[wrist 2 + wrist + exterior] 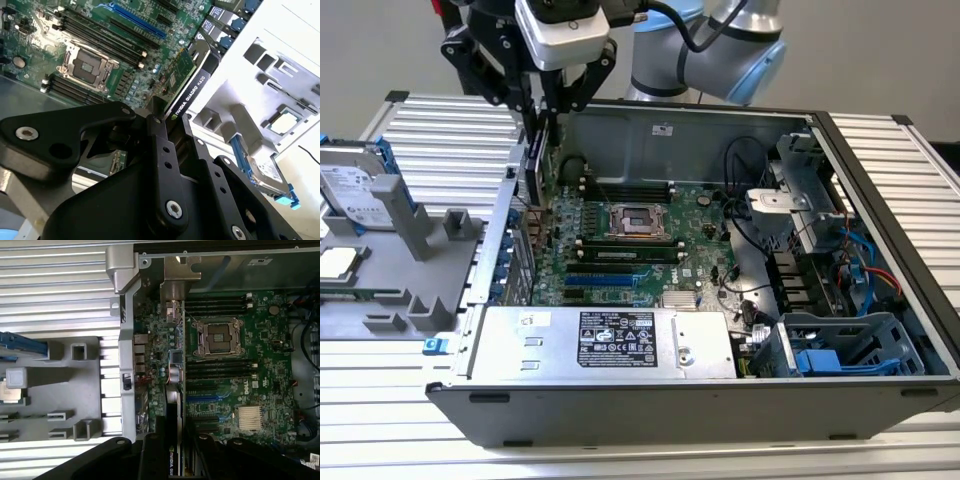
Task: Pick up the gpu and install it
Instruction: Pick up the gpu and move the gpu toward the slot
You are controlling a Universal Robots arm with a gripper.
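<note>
Second wrist view is showing the gripper (172, 122) clamping the gpu (189, 75) mid-frame, hanging edge-on over the motherboard (125, 80). Installing seems underway, and seating it is probably calling for squaring with the blue slot (139, 21).

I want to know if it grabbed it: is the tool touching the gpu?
Touching. In the second wrist view the tool squeezes the gpu from both sides, with no gap.

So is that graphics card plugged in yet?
Out: the gpu is clamped on edge in the hand, clear above the motherboard.
</note>
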